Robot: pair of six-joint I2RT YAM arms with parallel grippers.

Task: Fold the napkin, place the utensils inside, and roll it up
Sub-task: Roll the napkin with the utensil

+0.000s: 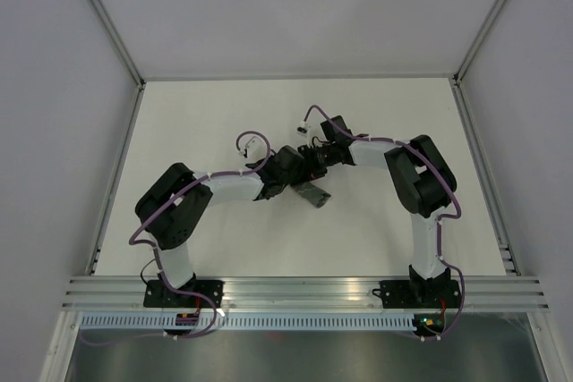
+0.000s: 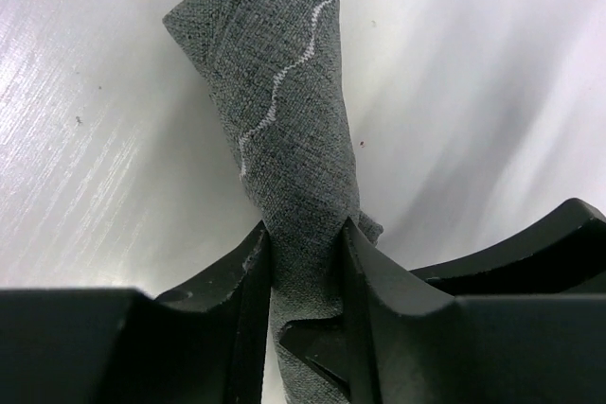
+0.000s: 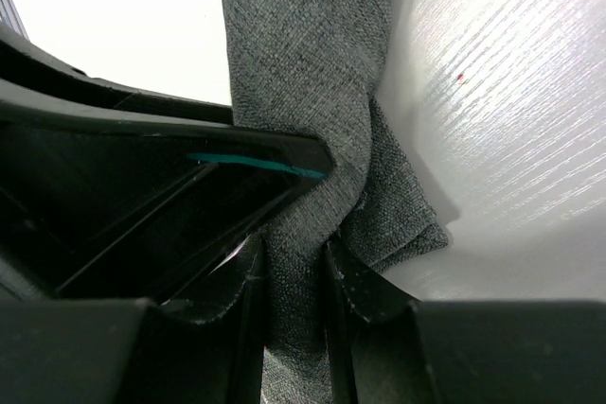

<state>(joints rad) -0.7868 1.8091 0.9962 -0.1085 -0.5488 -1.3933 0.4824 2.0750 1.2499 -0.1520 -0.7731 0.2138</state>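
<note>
The dark grey napkin (image 1: 313, 193) is bunched into a narrow twisted strip at the middle of the table, held between both grippers. My left gripper (image 1: 285, 174) is shut on one end; in the left wrist view the cloth (image 2: 284, 92), with its wavy light stitch line, runs up from between the fingertips (image 2: 305, 234). My right gripper (image 1: 315, 157) is shut on the cloth too; in the right wrist view the fabric (image 3: 303, 44) is pinched between the fingertips (image 3: 295, 254). The two grippers almost touch. No utensils are in view.
The white table (image 1: 206, 123) is bounded by grey walls and an aluminium rail (image 1: 304, 291) at the near edge. The black body of the other gripper (image 3: 142, 196), with a teal strip, fills the left of the right wrist view.
</note>
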